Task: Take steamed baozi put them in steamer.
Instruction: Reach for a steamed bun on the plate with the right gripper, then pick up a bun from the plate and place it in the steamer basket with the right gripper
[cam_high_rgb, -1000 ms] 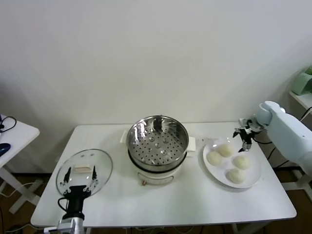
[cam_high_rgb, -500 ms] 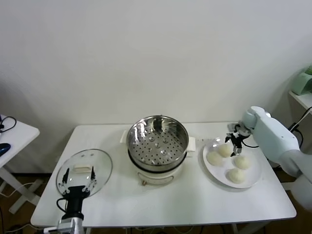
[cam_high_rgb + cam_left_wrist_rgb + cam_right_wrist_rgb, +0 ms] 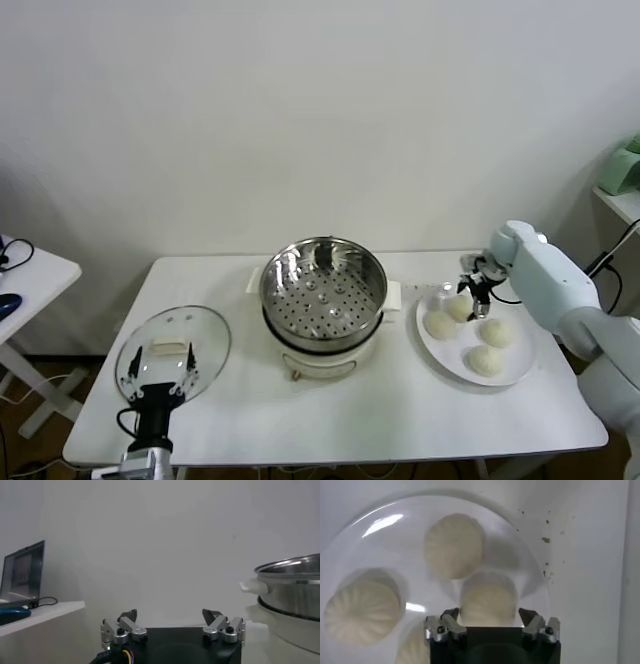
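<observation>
Four steamed baozi [image 3: 466, 333] lie on one plate [image 3: 516, 374], at 3 o'clock from the steamer [image 3: 323, 289]. The right gripper [image 3: 472, 293] has its fingers spread around the 12 o'clock bun. The left gripper [image 3: 164, 371], also spread, waits near the lid [image 3: 207, 338].

soft even light, glare on the plate [image 3: 380, 522]

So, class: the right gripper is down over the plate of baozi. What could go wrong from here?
1. The four baozi lie close together on the plate, so the right gripper's fingers straddling one may nudge its neighbour.
2. The dough looks soft; a hard squeeze could dent it.
3. The steamer has a raised rim; a low carry might clip it.
The left gripper idles by the glass lid.
</observation>
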